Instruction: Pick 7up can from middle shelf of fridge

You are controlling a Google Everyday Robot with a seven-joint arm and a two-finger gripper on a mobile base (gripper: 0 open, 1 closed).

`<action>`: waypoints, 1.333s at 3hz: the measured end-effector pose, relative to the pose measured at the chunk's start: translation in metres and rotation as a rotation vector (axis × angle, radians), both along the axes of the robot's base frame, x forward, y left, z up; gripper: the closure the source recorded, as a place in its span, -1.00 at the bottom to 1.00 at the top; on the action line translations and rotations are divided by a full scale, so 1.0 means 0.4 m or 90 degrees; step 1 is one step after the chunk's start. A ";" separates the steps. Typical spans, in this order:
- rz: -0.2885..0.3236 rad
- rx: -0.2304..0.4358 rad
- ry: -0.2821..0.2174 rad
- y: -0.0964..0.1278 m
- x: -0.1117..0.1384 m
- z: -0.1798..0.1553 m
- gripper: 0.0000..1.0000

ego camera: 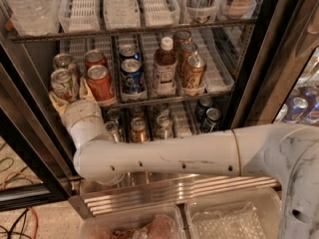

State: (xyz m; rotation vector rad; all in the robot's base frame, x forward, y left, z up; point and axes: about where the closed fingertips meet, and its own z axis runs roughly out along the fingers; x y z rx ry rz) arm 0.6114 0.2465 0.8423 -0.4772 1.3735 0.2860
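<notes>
At the left end of the middle shelf of the fridge, 2 pale cans are stored in 1 lane. The front 1 is the 7up can, green-printed and silver-topped, standing upright. The hand is placed at this can's base, against it; it is part open, not clamped on the can. Listed to the right: 2 red cans, 2 blue cans, 1 white-capped bottle, 3 brown cans. Below, the white arm is stretched across the lower rack, above the ribbed steel grille.
</notes>
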 end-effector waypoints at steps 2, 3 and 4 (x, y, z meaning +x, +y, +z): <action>0.014 0.030 0.005 0.043 -0.008 0.007 0.11; 0.019 0.032 0.018 0.051 -0.026 -0.013 0.58; 0.019 0.031 0.022 0.051 -0.029 -0.011 0.99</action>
